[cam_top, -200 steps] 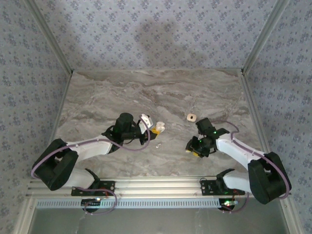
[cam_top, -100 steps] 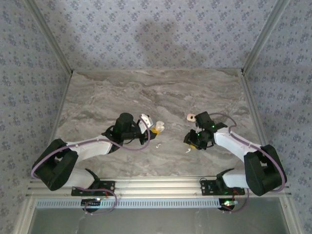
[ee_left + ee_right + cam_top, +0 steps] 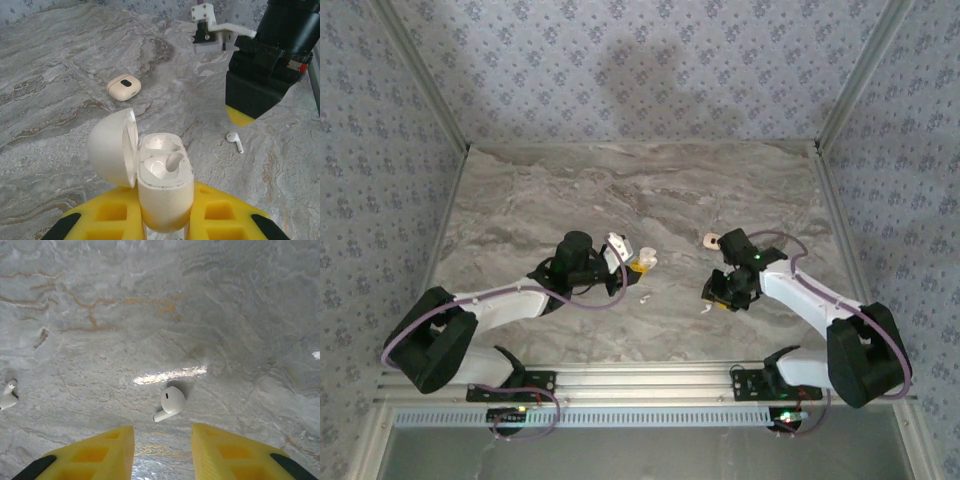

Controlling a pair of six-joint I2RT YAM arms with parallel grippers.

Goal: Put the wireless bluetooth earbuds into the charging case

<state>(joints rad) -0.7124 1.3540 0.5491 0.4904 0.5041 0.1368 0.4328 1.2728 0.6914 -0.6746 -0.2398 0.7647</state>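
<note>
The left end effector [image 3: 165, 216] pinches the open case [image 3: 162, 182], its lid swung left. Right of the case, the right end effector [image 3: 162, 435] hangs spread over an earbud [image 3: 170, 402]; it should probably centre, drop and close gently. A tan case [image 3: 124, 87] lies beyond. The desk [image 3: 520, 200] is marbled and the walls [image 3: 620, 60] are patterned.

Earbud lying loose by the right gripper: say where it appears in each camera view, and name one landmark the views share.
Top external: the earbud lies on the marble, below-left of the right gripper.
Left wrist: the earbud is right of centre, under that gripper's yellow tip, right of the open white case.
Right wrist: the earbud is at centre, beyond the open jaws.
Shared landmark: the right gripper's yellow fingers.
</note>
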